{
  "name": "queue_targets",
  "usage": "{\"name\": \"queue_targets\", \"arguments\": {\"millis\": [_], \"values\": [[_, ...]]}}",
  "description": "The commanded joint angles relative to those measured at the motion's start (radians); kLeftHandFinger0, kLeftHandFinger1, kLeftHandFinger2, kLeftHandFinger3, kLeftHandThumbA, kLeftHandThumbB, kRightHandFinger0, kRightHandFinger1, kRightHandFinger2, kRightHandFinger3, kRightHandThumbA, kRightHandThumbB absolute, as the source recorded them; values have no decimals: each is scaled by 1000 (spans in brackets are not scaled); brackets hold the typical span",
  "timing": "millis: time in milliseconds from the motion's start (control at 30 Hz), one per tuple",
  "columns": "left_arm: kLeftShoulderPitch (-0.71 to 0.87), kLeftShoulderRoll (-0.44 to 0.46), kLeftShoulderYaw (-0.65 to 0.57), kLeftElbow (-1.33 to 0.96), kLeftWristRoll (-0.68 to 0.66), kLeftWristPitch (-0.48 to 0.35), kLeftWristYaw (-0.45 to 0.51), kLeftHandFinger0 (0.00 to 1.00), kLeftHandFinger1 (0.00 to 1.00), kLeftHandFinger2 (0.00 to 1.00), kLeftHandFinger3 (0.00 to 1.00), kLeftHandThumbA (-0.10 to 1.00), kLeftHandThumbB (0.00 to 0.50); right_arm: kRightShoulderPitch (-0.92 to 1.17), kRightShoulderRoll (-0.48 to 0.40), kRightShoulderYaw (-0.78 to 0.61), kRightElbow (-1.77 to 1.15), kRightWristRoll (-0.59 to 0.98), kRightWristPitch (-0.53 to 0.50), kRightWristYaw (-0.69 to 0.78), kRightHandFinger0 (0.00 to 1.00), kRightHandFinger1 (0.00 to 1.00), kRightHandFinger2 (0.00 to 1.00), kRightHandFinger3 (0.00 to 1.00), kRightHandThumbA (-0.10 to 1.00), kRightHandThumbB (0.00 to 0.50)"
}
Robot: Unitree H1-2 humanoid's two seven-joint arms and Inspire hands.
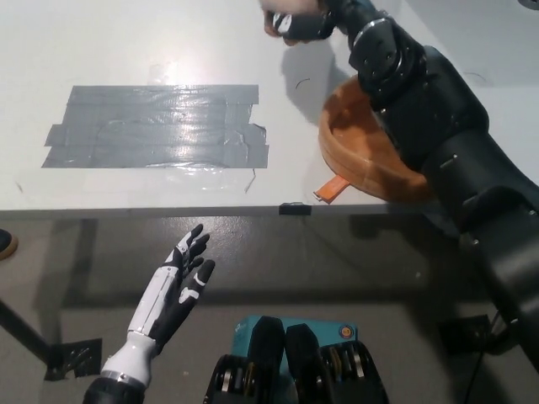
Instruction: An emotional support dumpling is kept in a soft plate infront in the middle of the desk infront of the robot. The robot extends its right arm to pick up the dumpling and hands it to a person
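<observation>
the pale, rounded soft dumpling (279, 23) shows only as a small whitish patch at the picture's top edge, above the white worktop (126, 50); the black right hand (310, 23) touches it, meeting a person's hand (271, 25) there, grip unclear; the round orange soft plate (358, 156) lies under the black arm; the white left hand (181, 282) rests low, fingers spread, holding nothing.

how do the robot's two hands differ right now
The left hand is white; the right hand is black. The left hand rests low, below the desk edge, fingers spread and holding nothing; the right hand is stretched far across the desk, past the plate, meeting a person's hand at the top edge. Its grip is too cramped to read.
</observation>
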Motion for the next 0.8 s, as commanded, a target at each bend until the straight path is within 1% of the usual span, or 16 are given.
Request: {"name": "queue_targets", "arguments": {"millis": [0,67,100,133,167,200,267,333,433,500,600,633,667,700,733,767], "values": [[-33,14,-1,-20,-2,-11,-19,1000,1000,1000,1000,832,129,-62,-32,60,-55,-47,89,156,1000,1000,1000,1000,708,500],[-35,16,0,-21,-2,-7,-20,1000,1000,1000,1000,815,126,-51,-46,70,-45,-43,89,162,1000,1000,1000,1000,797,500],[-35,17,0,-22,-2,-5,-20,1000,1000,1000,1000,814,127,-48,-49,71,-46,-42,89,163,1000,1000,1000,1000,800,500],[-35,17,0,-22,1,-4,-20,1000,1000,1000,1000,813,136,-40,-57,71,-46,-40,82,156,1000,1000,1000,1000,842,500],[-37,18,-1,-22,0,-3,-20,1000,1000,1000,1000,813,138,-37,-62,73,-49,-41,84,152,1000,1000,1000,1000,850,500],[-39,18,-1,-21,0,-2,-21,1000,1000,1000,1000,813,144,-36,-68,74,-46,-43,76,139,1000,1000,1000,1000,893,500],[-40,18,-3,-18,1,-4,-19,1000,1000,1000,1000,812,145,-35,-76,73,-44,-43,60,127,1000,1000,1000,1000,923,500],[-39,17,-3,-19,-1,-1,-18,1000,1000,1000,1000,813,146,-33,-83,61,-66,-38,72,120,1000,1000,1000,1000,946,500],[-33,17,-2,-14,-3,-12,-17,1000,1000,1000,1000,803,132,-27,-85,31,-93,-21,72,95,1000,1000,1000,1000,934,500],[-35,19,-2,-11,-1,-12,-17,1000,1000,1000,1000,806,139,-25,-90,9,-124,-14,75,79,1000,1000,1000,1000,971,500],[-35,18,-3,-10,-1,-13,-17,1000,1000,1000,1000,806,138,-17,-99,-25,-180,-17,77,48,1000,1000,1000,1000,961,500],[-34,15,-4,-11,-1,-12,-16,1000,1000,1000,1000,804,137,-13,-104,-43,-211,-12,79,37,1000,1000,1000,1000,948,500],[-31,14,-4,-14,-1,-12,-15,1000,1000,1000,1000,798,131,-7,-108,-62,-242,-2,72,30,1000,1000,1000,1000,905,500],[-25,9,-5,-18,-1,-13,-12,1000,1000,1000,1000,799,139,4,-115,-101,-303,23,66,27,1000,1000,1000,1000,860,500],[-25,7,-5,-18,-1,-14,-10,1000,1000,1000,1000,799,139,5,-116,-112,-318,26,67,30,1000,1000,1000,1000,858,500],[-25,4,-2,-20,-6,-11,-9,1000,1000,1000,1000,811,154,15,-135,-125,-415,16,94,52,1000,1000,1000,1000,962,500]]}}
